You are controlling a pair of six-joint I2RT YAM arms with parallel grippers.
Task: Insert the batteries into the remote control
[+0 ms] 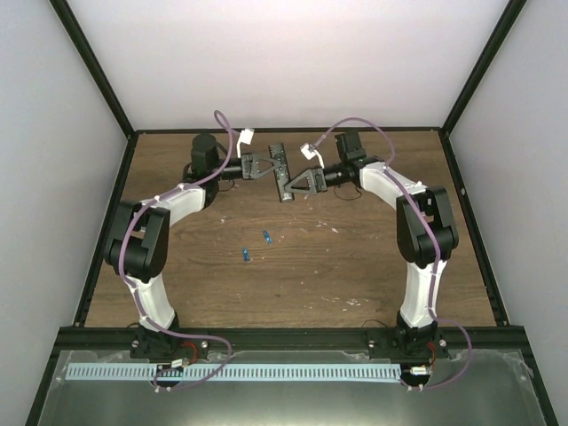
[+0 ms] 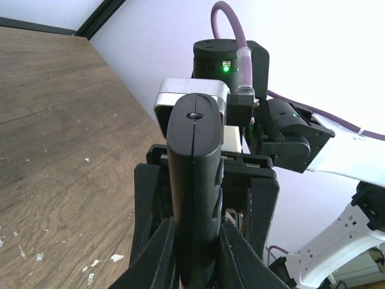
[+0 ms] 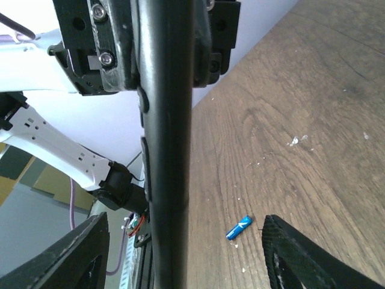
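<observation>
The remote control is a long slim black bar held off the table at the back middle. My left gripper is shut on its far part; in the left wrist view both fingers press the remote's sides. My right gripper is open, its fingers spread wide on either side of the remote's near part without touching; the remote runs between its fingertips. Two bright-blue batteries lie on the wood, one and the other close by. One battery shows in the right wrist view.
The brown wooden table is framed by black rails and white walls. Small white specks are scattered on the wood. The arm bases stand at the near edge.
</observation>
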